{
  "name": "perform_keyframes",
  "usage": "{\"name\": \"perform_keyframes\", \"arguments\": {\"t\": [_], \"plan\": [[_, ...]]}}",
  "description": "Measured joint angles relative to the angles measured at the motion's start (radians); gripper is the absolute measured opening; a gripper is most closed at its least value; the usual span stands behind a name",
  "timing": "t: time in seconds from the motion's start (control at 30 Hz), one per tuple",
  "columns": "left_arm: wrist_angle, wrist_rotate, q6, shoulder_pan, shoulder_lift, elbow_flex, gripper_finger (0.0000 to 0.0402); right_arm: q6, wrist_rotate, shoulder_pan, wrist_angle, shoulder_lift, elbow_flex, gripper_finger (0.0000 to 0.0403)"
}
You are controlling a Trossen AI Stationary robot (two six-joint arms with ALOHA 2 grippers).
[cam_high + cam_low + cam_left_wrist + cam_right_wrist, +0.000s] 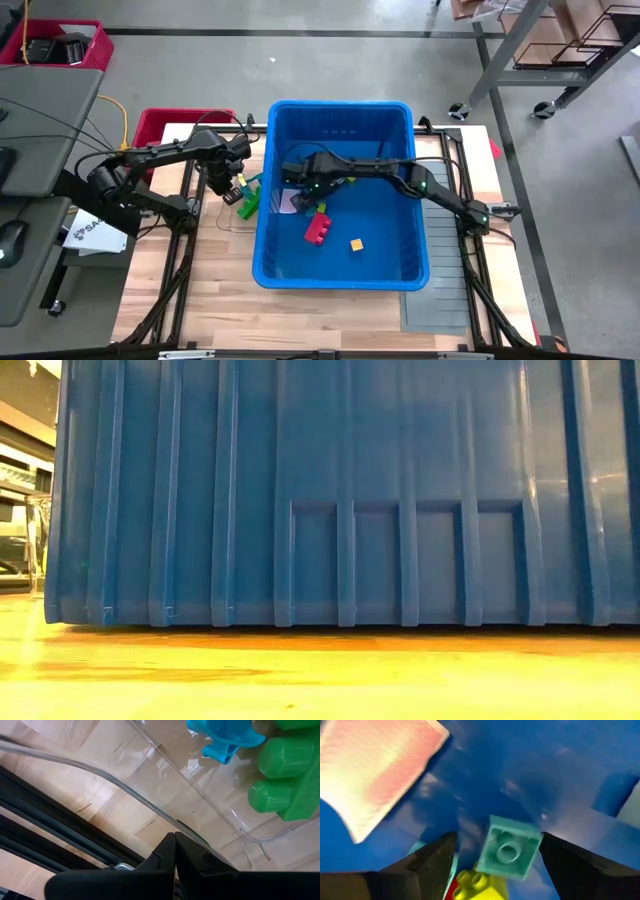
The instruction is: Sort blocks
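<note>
Right gripper — fingers spread wide, empty, a teal block between them in the bin. Left gripper shut, empty, near sorted green blocks. Several blocks remain unsorted.

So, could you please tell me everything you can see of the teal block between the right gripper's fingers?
The teal block is a small square toy brick of glossy plastic with a single round stud on top, seen tilted in the right wrist view. It lies on the floor of the blue bin, between the open fingers of the right gripper, which do not touch it. A yellow block sits right against its lower edge, with a bit of red beside that. A pale pink card lies farther off.
</note>
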Motion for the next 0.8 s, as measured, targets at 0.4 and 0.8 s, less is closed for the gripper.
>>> {"name": "perform_keyframes", "arguments": {"t": [0.4,0.8], "plan": [[0.000,0.000,-0.002,0.000,0.000,0.000,0.0000,-0.003,0.040,0.002,-0.007,0.025,0.002,0.0215],[-0.001,0.007,0.000,0.000,0.000,0.000,0.0000,-0.063,0.221,0.030,-0.102,-0.101,0.002,0.0104]]}}
